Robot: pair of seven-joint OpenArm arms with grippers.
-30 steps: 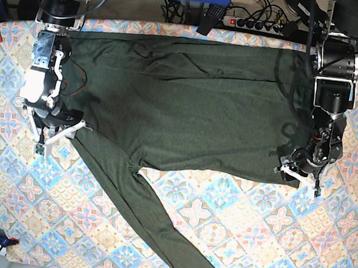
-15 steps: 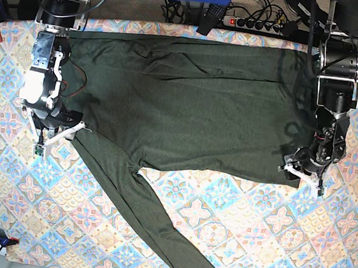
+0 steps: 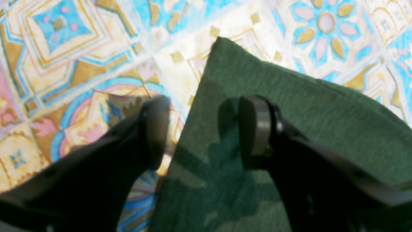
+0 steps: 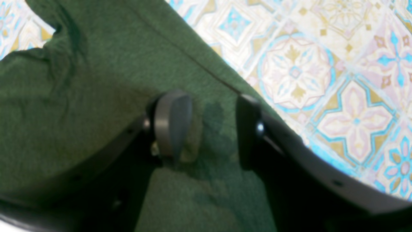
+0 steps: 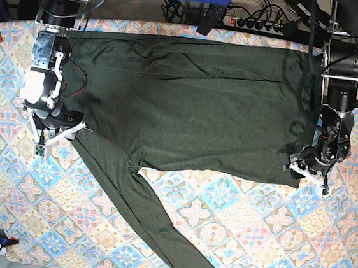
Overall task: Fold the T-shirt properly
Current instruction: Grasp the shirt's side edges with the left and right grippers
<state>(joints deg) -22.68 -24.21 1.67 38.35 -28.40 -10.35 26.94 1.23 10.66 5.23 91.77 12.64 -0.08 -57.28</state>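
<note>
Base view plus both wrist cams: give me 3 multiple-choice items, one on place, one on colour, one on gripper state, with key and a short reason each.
1. Where does the loose sleeve of the T-shirt lie?
A. Folded over the chest
B. Stretched out toward the near edge of the table
C. Hanging off the far edge

2. What colour is the T-shirt?
A. Dark olive green
B. Bright red
C. White

3. How does the left gripper stand?
A. Shut on the cloth
B. Open, straddling the cloth's edge
C. Out of view

Key: B, the sleeve runs diagonally across the patterned tablecloth toward the near edge. A, the cloth is dark green in all views. B, in the left wrist view a gap shows between the jaws, one over the cloth and one over the tablecloth. The right gripper is open too.
</note>
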